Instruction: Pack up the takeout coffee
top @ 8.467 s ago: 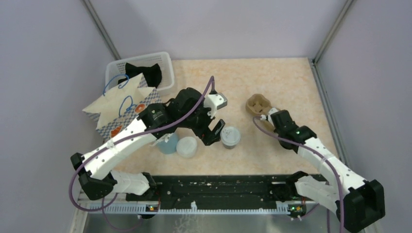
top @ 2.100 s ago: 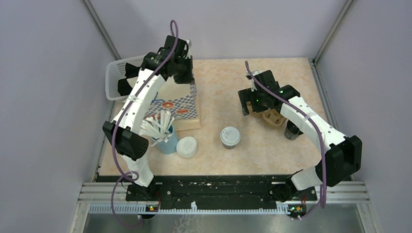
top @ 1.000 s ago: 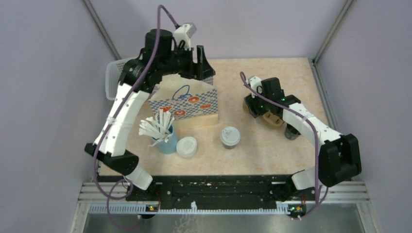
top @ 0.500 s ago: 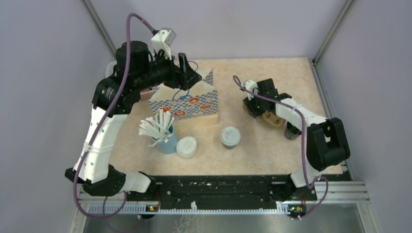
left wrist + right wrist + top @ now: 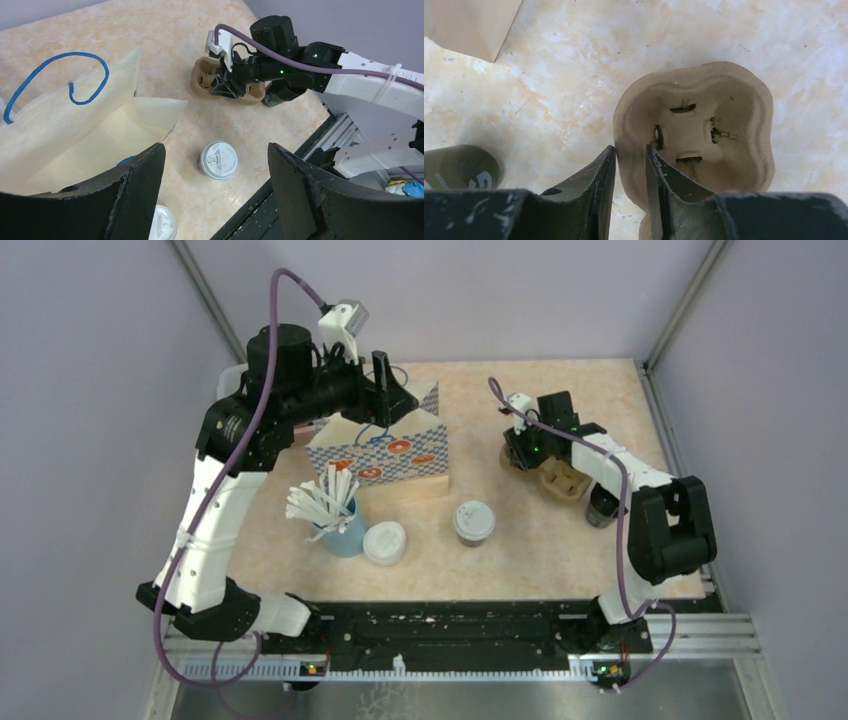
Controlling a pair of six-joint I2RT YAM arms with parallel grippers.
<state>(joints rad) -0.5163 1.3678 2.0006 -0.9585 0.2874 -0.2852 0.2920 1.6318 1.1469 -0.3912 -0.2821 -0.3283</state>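
The takeout coffee [image 5: 473, 523] stands upright on the table [image 5: 610, 400] with its greyish-white lid on, untouched and outside the paper bag [image 5: 380, 455], which stands open behind it and to its left. A loose white lid [image 5: 384, 543] lies to its left, next to a light blue cup of white straws [image 5: 340, 530]. Behind it and to the right lies a pulp cup carrier [image 5: 704, 130]. The right gripper [image 5: 629, 155] is closing on the carrier's rim wall, one finger inside the pocket and one outside. A lidless dark cup [image 5: 601, 510] stands just beside the carrier. The left gripper [image 5: 393, 390] hangs above the bag's mouth with its fingers spread wide and nothing between them.
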